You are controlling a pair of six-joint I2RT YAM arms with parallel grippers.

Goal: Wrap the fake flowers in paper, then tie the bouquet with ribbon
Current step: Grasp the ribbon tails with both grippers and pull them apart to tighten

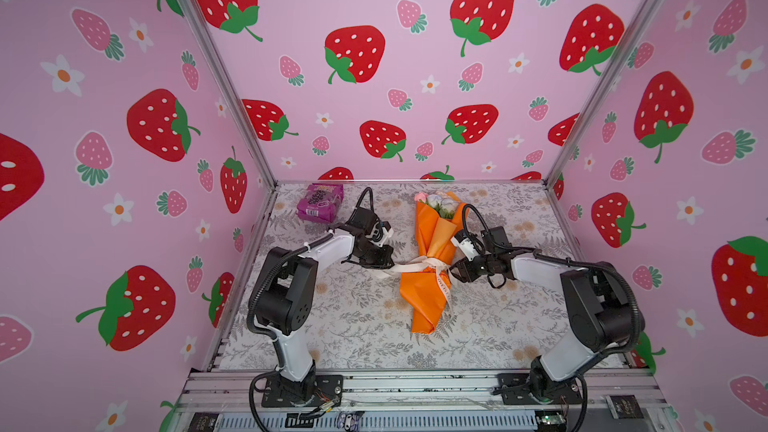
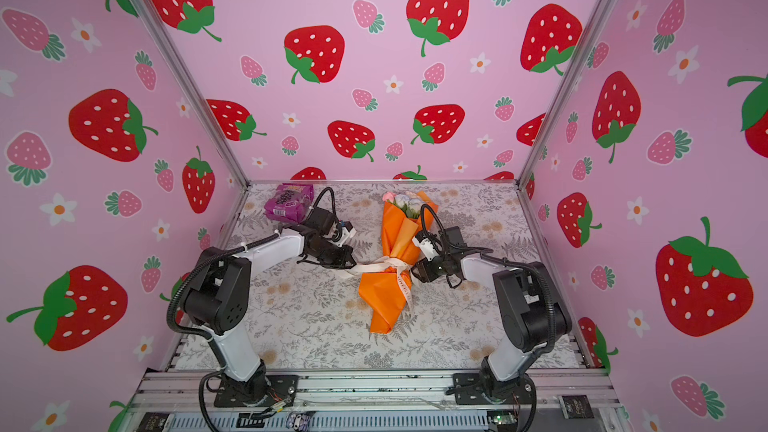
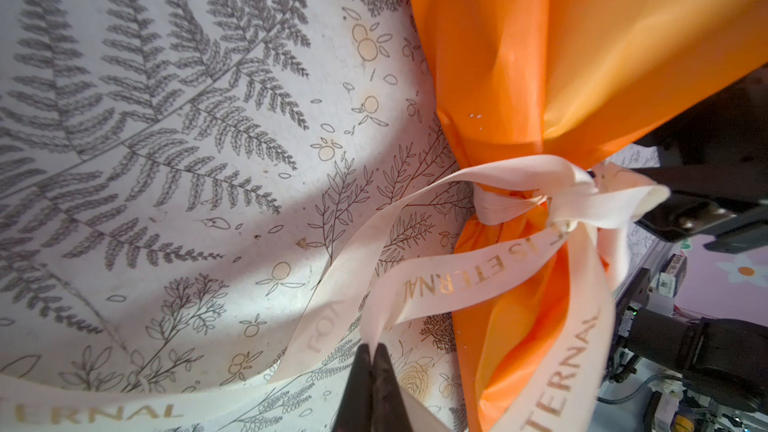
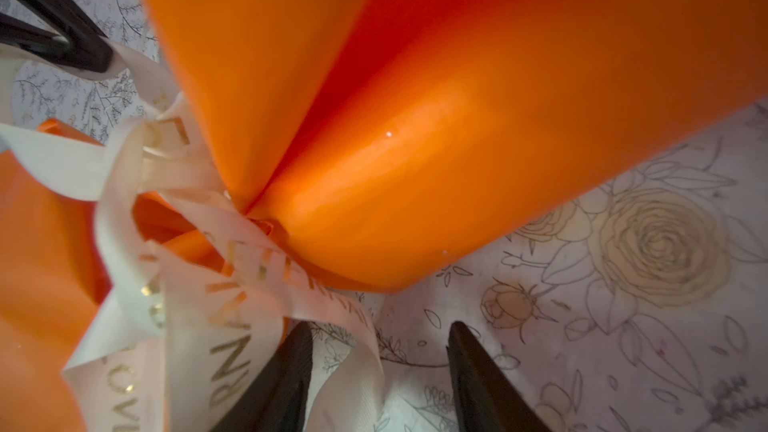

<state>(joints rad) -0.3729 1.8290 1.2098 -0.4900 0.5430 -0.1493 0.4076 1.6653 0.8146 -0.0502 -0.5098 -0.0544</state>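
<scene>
Three strawberry-print walls (image 1: 395, 76) box the cell, and the floral-print desk (image 1: 519, 317) carries everything. On it the bouquet (image 1: 432, 243) lies flat, slightly right of centre in both top views, with flower heads (image 1: 436, 201) toward the back wall and the orange wrap (image 1: 428, 305) tailing toward the front. A cream ribbon (image 1: 415, 264) is knotted round the wrap's narrow waist; one tail trails over the lower wrap and another strand runs out left across the desk. Just left of the waist, the left hand (image 1: 385, 264) has its jaws fully closed, pinching that left strand. In the left wrist view its fingertips (image 3: 361, 380) are pressed together and the ribbon (image 3: 457, 280) leads from them to the knot. Tight against the waist's right side, the right hand (image 1: 455, 274) has its jaws apart and grips nothing. In the right wrist view a loose ribbon loop lies across one of its fingers (image 4: 291, 367), bare desk shows in the gap, and the wrap fills most of that view. The purple packet (image 1: 319, 202) sits back-left, well apart from the bouquet, just behind the left arm (image 1: 332, 245).
</scene>
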